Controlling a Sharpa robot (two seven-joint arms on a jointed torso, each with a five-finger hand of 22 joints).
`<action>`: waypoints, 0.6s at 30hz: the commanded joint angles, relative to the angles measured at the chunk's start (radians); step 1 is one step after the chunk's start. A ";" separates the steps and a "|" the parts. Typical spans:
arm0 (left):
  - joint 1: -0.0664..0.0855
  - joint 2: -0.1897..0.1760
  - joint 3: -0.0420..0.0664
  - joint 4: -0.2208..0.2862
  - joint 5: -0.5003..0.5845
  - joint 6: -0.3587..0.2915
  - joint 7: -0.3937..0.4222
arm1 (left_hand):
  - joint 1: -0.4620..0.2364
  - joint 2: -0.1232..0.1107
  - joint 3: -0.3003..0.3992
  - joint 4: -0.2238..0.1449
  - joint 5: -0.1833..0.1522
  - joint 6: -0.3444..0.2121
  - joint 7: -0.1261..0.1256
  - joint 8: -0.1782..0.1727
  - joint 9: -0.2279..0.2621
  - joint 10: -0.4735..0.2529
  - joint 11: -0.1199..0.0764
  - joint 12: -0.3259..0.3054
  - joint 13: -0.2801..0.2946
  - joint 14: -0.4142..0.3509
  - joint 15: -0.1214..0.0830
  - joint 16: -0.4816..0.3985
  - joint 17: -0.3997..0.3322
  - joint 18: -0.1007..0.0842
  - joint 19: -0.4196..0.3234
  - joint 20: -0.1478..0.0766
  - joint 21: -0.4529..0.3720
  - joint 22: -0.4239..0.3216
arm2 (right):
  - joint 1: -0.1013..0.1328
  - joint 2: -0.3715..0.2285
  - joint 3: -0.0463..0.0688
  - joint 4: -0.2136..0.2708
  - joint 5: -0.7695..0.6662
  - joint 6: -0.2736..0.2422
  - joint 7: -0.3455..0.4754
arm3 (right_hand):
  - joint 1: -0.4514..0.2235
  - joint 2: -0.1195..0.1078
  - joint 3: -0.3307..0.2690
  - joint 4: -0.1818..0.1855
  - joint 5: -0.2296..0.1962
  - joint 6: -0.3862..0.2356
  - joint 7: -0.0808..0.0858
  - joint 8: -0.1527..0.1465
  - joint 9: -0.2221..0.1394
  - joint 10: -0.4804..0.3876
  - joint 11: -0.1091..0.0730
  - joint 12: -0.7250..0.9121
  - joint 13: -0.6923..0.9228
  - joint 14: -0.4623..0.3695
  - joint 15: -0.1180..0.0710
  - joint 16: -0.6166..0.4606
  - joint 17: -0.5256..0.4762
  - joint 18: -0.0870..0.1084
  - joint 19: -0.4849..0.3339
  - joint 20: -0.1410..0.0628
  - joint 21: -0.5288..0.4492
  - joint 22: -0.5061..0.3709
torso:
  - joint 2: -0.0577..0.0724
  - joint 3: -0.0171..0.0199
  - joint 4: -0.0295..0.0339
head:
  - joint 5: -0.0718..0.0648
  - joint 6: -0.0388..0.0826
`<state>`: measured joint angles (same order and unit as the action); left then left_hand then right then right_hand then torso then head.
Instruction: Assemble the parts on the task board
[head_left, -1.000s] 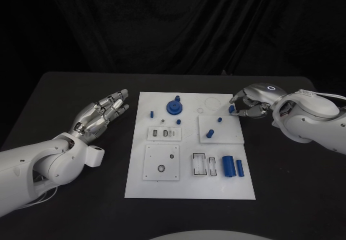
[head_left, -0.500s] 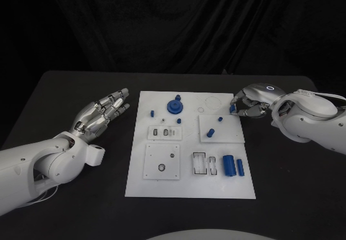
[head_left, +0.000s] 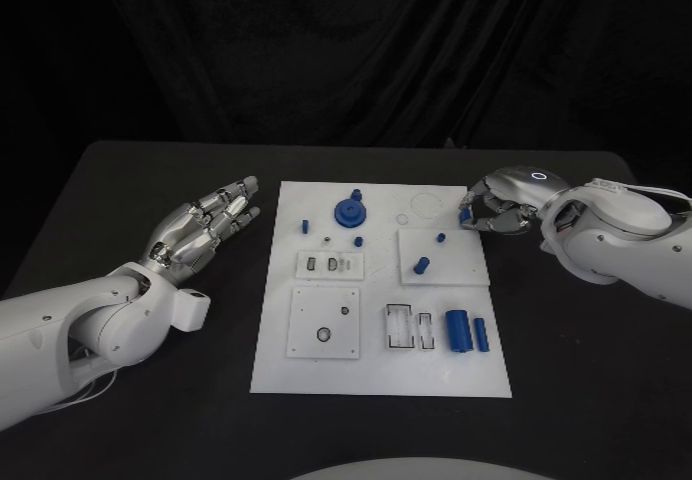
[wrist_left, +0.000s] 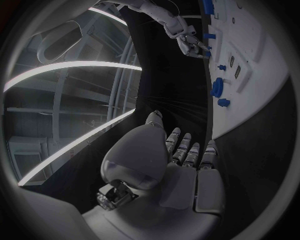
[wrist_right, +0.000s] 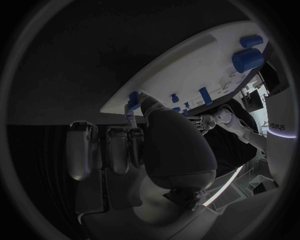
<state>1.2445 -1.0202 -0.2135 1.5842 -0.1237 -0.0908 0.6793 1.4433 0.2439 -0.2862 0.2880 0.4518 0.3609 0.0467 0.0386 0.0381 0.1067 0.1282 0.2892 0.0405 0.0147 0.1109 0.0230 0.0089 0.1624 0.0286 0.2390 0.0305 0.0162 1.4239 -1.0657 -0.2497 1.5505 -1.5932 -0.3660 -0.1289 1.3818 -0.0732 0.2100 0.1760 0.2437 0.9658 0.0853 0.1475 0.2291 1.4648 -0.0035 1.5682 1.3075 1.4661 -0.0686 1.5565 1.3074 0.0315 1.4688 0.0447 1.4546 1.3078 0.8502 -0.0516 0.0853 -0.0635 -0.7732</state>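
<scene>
The white task board (head_left: 378, 375) lies in the middle of the black table. On it are a round blue part (head_left: 349, 212), small blue pegs (head_left: 420, 266) and two blue cylinders (head_left: 464, 332). My right hand (head_left: 500, 208) is at the board's far right edge, its fingers curled in. It pinches a small blue part (head_left: 464, 215) between thumb and finger, seen close up as the blue part (wrist_right: 132, 99) beside the board's edge (wrist_right: 187, 60). My left hand (head_left: 205, 226) hovers left of the board, holding nothing, fingers stretched out and apart. The left wrist view has the left hand (wrist_left: 181, 155) flat beside the board (wrist_left: 262, 60).
Raised white plates with slots and holes (head_left: 323, 323) sit on the board's near half, and a slotted block (head_left: 408, 328) stands beside the cylinders. Bare black table (head_left: 591, 350) surrounds the board on all sides.
The right hand's fingers have tucked in slightly at the board's edge, still with the small blue part. The left hand has not moved.
</scene>
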 joint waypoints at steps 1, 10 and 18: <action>-0.002 0.000 0.001 0.002 0.002 0.014 0.160 | 0.014 0.000 0.005 0.001 0.007 -0.006 0.003 -0.001 0.000 0.000 0.010 0.003 -0.001 0.002 0.009 -0.001 -0.001 0.018 0.000 0.006 0.006 0.001 | -0.003 -0.001 0.000 0.001 -0.003 -0.044 0.000 | 0.013 0.005 0.008 -0.006 0.024 0.012 -0.001 0.010 0.008 0.106 -0.004 0.003 0.263 0.099 0.000 -0.003 0.242 0.003 0.031 0.000 -0.003 0.198 | 0.000 0.0000 -0.0002 | 0.002 0.001; -0.002 -0.002 0.001 0.003 0.002 0.014 0.159 | 0.016 0.000 0.006 0.000 0.010 -0.007 0.004 -0.001 0.000 0.000 0.010 0.003 -0.001 0.002 0.009 -0.001 -0.001 0.018 0.000 0.006 0.006 0.001 | 0.002 -0.020 0.001 0.052 -0.003 -0.118 0.019 | 0.041 0.013 0.024 -0.035 0.101 0.047 -0.004 0.038 0.038 0.106 -0.005 0.003 0.263 0.100 -0.002 -0.001 0.245 0.001 0.035 -0.004 0.001 0.203 | 0.000 -0.0004 0.0002 | 0.005 0.003; -0.002 -0.001 0.001 0.003 0.002 0.012 0.157 | 0.017 0.000 0.006 0.000 0.012 -0.006 0.005 -0.001 0.001 0.000 0.011 0.003 -0.001 0.002 0.009 -0.001 -0.001 0.018 0.000 0.007 0.006 0.001 | 0.053 -0.004 0.002 0.148 -0.003 -0.137 0.021 | 0.041 0.009 0.022 -0.040 0.102 0.063 -0.005 0.050 0.049 0.106 0.000 0.003 0.263 0.100 0.001 0.000 0.246 0.000 0.036 -0.002 0.003 0.204 | 0.001 0.0003 -0.0022 | 0.017 0.005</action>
<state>1.2440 -1.0222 -0.2136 1.5854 -0.1237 -0.0894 0.6794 1.4511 0.2441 -0.2863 0.2881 0.4604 0.3574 0.0502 0.0386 0.0380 0.1031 0.1318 0.2892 0.0405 0.0183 0.1145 0.0230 0.0090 0.1623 0.0294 0.2398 0.0305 0.0162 1.4721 -1.0755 -0.2484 1.6823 -1.5928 -0.4592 -0.1148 1.4192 -0.0709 0.2332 0.1417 0.3447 1.0077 0.0955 0.1927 0.2543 1.4648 -0.0035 1.5681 1.3075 1.4661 -0.0686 1.5565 1.3074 0.0314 1.4688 0.0447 1.4547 1.3077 0.8507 -0.0517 0.0848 -0.0503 -0.7672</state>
